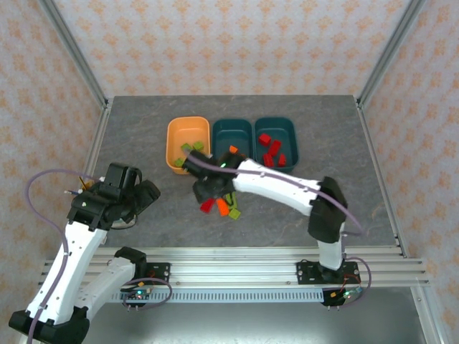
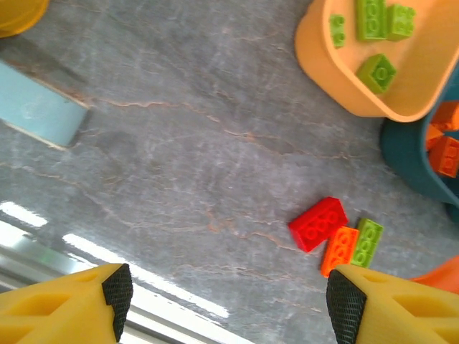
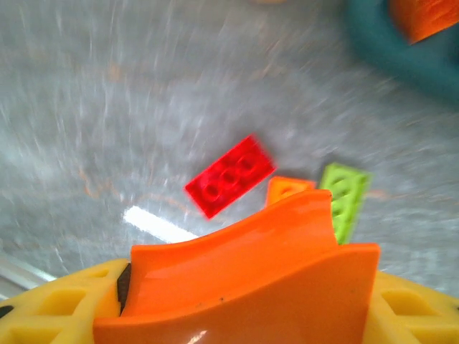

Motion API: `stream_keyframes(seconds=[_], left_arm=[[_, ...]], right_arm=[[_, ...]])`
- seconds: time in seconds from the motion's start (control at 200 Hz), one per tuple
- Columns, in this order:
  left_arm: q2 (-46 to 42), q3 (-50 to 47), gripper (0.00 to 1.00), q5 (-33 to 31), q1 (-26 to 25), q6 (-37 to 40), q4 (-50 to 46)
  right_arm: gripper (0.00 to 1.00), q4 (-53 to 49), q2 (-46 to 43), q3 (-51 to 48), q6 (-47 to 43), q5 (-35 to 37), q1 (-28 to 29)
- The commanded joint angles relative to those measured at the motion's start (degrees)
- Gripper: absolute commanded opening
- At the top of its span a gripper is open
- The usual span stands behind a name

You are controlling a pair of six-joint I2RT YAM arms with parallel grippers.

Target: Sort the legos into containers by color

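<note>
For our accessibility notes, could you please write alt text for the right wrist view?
The right gripper is shut on a curved orange lego in the foreground. Beyond it, on the blurred grey table, a red brick, an orange brick and a lime green brick lie together, with a teal tub at upper right.

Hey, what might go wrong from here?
The orange curved piece in the right claw could land in the light orange tub, which holds green legos, instead of the neighbouring teal tub with orange legos. The loose red brick, orange brick and green brick lie touching, so grabbing one may knock the others.
</note>
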Motion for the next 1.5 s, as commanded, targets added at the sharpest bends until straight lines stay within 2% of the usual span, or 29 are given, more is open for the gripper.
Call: stream_keyframes(seconds=[0.0, 0.25, 0.47, 0.626, 0.726, 0.971, 1.156, 1.266, 1.491], left_arm=[[2.47, 2.61, 0.75, 2.81, -1.67, 1.59, 5.80], [10.94, 7.67, 0.75, 2.07, -6.96, 1.97, 12.08], [16.36, 10.95, 0.76, 1.64, -9.24, 2.94, 16.49], [18.34, 12.27, 0.76, 0.77, -9.68, 3.21, 16.66], [18.42, 11.88, 0.76, 0.45, -9.77, 3.45, 16.13], [17.99, 8.64, 0.76, 0.84, -9.86, 5.17, 14.81], [18.45, 7.18, 0.76, 2.26, -10.03, 6.80, 13.56], [18.82, 6.87, 0.76, 3.20, -10.59, 6.90, 13.34], [21.04, 6.25, 0.75, 3.14, -13.89, 2.19, 13.39]], right_arm=[[0.51, -0.44, 0.43, 2.46, -0.62, 1.81, -6.90], [0.50, -0.69, 15.15, 19.28, -1.46, 1.96, -18.73], [0.51, -3.29, 33.24, 39.09, 0.87, 0.31, -24.33], [0.56, -4.16, 42.07, 48.98, 1.46, -1.71, -25.99], [0.65, -4.99, 43.78, 50.69, 1.92, -3.33, -26.42], [0.76, -3.58, 35.55, 48.62, -0.16, -3.79, -25.26], [0.77, -5.43, 25.41, 43.71, -1.10, -2.18, -24.07], [0.73, -2.24, 15.00, 32.83, -2.25, 0.57, -22.46], [0.68, 6.26, -9.82, 1.90, -1.93, 0.66, -19.65]])
